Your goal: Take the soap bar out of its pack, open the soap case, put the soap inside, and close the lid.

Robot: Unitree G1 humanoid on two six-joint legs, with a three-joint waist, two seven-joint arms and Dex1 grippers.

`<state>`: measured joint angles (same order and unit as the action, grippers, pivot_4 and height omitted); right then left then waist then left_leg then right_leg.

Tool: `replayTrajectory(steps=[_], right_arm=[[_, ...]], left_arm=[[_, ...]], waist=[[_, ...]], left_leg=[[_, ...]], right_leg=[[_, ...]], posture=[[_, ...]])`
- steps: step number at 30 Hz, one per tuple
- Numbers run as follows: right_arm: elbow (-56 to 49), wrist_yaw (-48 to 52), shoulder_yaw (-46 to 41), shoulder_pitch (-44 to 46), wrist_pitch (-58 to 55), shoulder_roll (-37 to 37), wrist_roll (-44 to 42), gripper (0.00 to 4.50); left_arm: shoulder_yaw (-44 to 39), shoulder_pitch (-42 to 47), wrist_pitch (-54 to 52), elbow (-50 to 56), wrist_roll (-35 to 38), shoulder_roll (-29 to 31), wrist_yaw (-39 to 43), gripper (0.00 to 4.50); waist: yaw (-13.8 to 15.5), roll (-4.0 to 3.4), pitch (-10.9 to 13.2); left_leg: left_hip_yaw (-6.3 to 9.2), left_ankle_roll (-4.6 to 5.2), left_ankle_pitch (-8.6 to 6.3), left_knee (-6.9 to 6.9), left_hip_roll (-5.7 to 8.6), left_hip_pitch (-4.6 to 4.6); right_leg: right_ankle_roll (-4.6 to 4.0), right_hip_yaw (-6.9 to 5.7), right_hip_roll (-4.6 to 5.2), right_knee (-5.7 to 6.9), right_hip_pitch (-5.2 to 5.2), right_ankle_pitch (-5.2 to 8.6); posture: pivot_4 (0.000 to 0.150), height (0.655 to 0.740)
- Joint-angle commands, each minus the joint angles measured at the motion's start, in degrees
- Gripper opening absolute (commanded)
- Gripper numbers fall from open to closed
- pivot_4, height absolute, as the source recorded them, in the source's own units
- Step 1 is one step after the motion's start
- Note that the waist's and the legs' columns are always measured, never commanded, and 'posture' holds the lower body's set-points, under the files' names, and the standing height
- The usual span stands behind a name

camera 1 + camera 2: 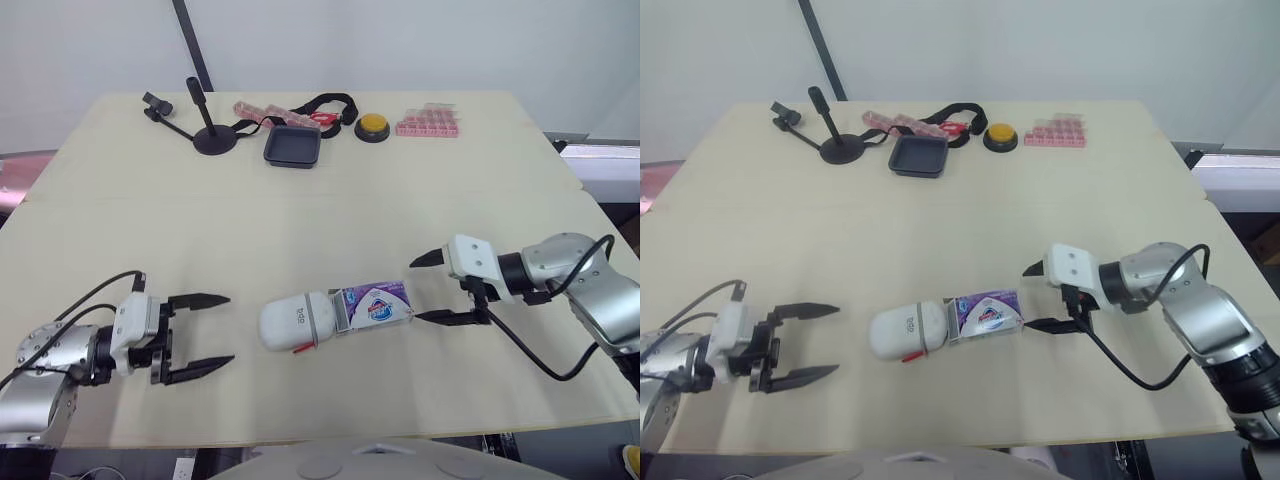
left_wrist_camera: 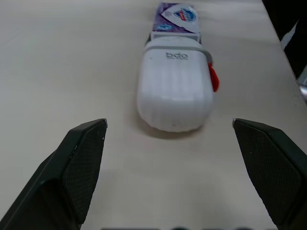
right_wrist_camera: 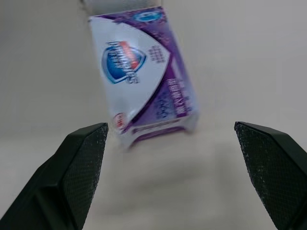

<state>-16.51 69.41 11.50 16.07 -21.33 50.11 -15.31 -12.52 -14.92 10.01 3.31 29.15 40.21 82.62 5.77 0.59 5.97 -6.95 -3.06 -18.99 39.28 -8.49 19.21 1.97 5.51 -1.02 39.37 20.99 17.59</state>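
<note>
Soap pack [image 1: 375,305] is lying flat toward the front of the bench [image 1: 300,220], butted end to end against the white soap case [image 1: 295,321], both sitting between the arms. Right pincer [image 1: 417,290] is hovering wide open and empty just off the pack's free end; left pincer [image 1: 228,329] is likewise gaping and empty near the case's rounded end. I'm reading this as the pack grab: the pack is sitting slightly skewed to the right fingers, so I'd be squaring up first, then closing gently to avoid shoving it into the case.
</note>
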Motion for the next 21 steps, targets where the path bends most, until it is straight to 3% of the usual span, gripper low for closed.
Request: replayTrajectory(steps=[1, 7, 21], right_arm=[[0.2, 0.6, 0.7, 1.0, 0.5, -0.2, 0.5, 4.5], [0.6, 3.0, 3.2, -0.1, 3.0, 0.1, 1.8, 4.5], [-1.4, 3.9, -0.2, -0.3, 1.1, 0.7, -1.8, 4.5]], left_arm=[[-1.0, 0.0, 1.7, 1.7, 0.8, 0.5, 0.2, 4.45], [0.1, -1.8, 2.9, 3.5, 0.4, -0.7, -1.3, 4.45], [2.2, -1.5, 1.0, 4.6, 0.1, -0.7, -4.6, 4.45]], waist=[[0.3, 0.0, 0.0], [0.0, 0.0, 0.0], [-0.5, -0.01, 0.0]], left_leg=[[0.0, 0.0, 0.0, 0.0, 0.0, 0.0], [-0.07, 0.0, 0.0, -0.02, 0.01, 0.01], [-0.06, 0.0, 0.0, -0.04, 0.0, 0.0]], right_leg=[[0.0, 0.0, 0.01, 0.0, 0.0, 0.0], [0.0, 0.04, 0.02, 0.0, 0.05, 0.0], [0.0, 0.03, 0.01, 0.0, 0.04, 0.0]], posture=[[0.15, 0.74], [0.15, 0.74], [0.15, 0.74]])
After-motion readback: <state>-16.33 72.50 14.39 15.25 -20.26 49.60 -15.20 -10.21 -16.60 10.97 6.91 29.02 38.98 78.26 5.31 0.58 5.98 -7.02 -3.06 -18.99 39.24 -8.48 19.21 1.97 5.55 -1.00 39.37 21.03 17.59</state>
